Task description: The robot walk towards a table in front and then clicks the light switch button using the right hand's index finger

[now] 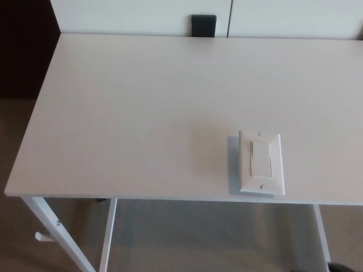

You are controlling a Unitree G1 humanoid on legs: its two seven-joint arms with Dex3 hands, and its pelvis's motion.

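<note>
**A:** How's the room around the edges? The tabletop fills most of the frame and it's bare apart from the light switch. The near edge runs along the bottom, with white legs showing underneath at lower left.

**B:** The switch sits lower right, flat on the top, just beside that near edge, rocker in the middle of its plate. A small black thing sits at the far edge, top centre.

**A:** And the fingers?

**B:** Can't tell, only a dark sliver of the hand shows in the bottom-right corner, clear of the plate, so nothing is touching the switch.
</note>
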